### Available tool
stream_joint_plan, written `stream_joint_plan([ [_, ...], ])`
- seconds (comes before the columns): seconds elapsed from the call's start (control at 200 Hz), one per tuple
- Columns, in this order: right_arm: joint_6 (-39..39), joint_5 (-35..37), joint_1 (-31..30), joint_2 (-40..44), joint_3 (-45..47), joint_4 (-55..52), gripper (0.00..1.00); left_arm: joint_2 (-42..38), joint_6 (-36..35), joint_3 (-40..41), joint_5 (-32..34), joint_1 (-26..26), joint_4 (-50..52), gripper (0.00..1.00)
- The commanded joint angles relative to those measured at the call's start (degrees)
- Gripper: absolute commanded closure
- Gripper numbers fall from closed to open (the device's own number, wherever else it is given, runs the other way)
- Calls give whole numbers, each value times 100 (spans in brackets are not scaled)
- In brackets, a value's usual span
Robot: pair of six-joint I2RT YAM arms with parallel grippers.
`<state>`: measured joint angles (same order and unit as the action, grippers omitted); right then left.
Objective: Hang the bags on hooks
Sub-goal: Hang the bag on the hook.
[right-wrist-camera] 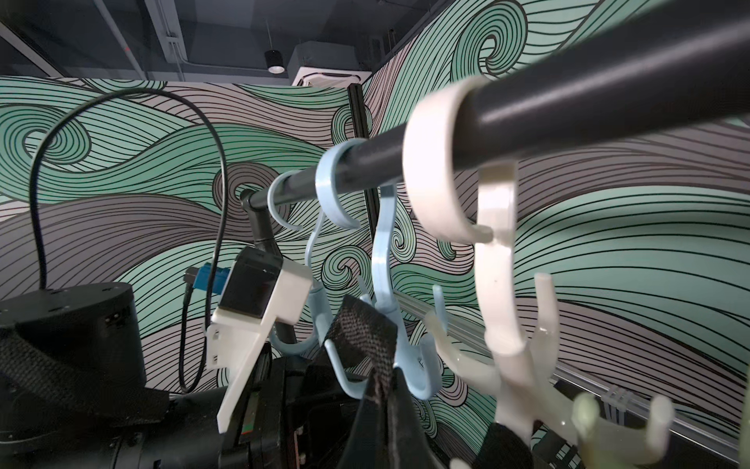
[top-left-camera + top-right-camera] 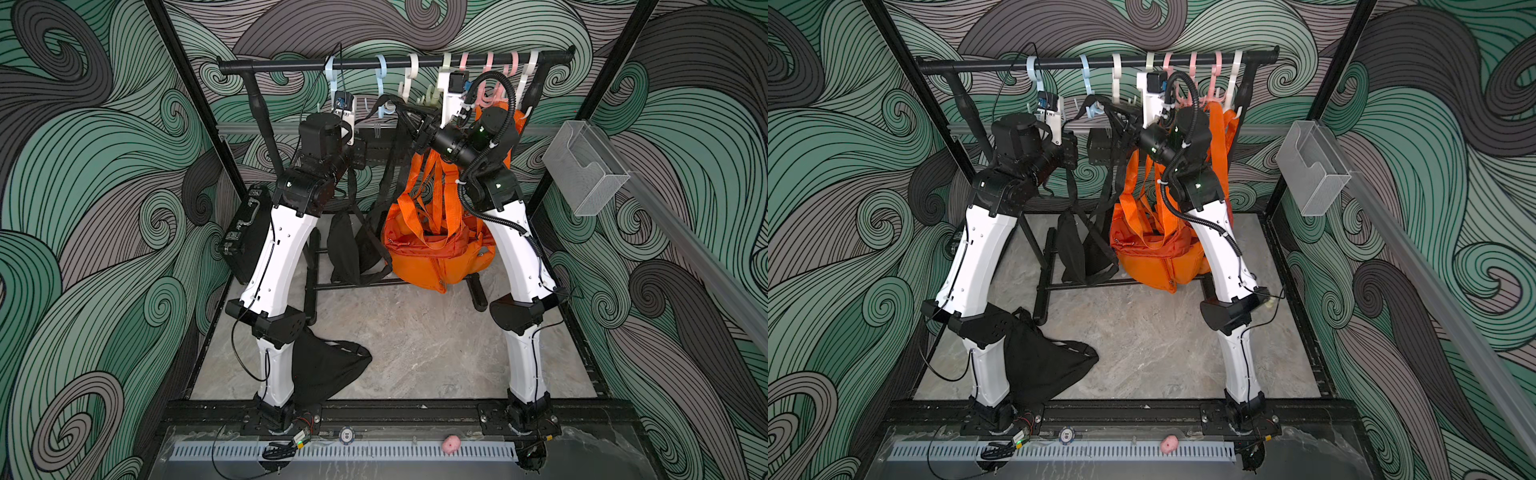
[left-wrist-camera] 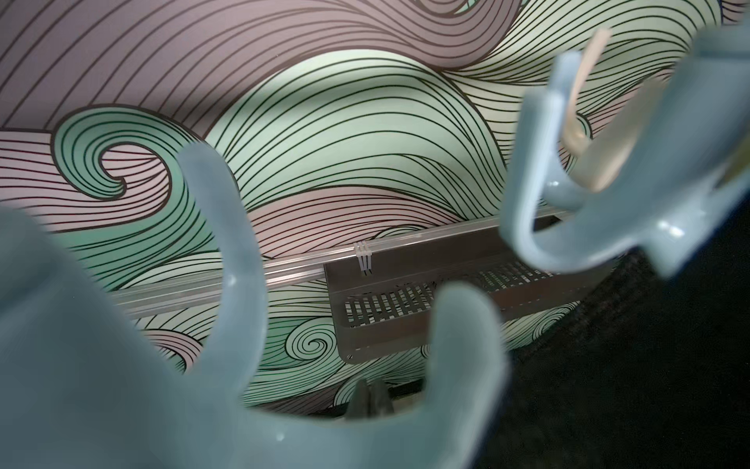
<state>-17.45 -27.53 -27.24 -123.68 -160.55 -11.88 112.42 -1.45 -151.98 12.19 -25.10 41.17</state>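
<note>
Treat limp black fabric bag (image 2: 345, 249) as soft, light. Hold by woven black strap (image 1: 365, 333) beside pale blue plastic hook (image 1: 383, 251), as pinched in right pincer (image 1: 383, 375); left pincer (image 3: 369, 397) pressed together.

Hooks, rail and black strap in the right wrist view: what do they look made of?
The blue hook looks like glossy moulded plastic, with soft highlights; the white hook likewise. The rail is a dark tube, probably painted metal, with a satin sheen. The strap is woven webbing, likely nylon; its weave shows.
</note>
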Motion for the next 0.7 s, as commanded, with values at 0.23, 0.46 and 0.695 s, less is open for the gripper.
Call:
stream_joint_plan([
  [0.23,-214,-277,20,599,1437,375,100,-457,440,1100,-581,-44,-180,100],
  [0.46,6,307,18,1560,3037,967,100,-613,495,1601,-642,-155,-294,100],
  [0.695,344,1245,193,2289,4057,715,100,-776,455,1606,-767,-305,-285,53],
])
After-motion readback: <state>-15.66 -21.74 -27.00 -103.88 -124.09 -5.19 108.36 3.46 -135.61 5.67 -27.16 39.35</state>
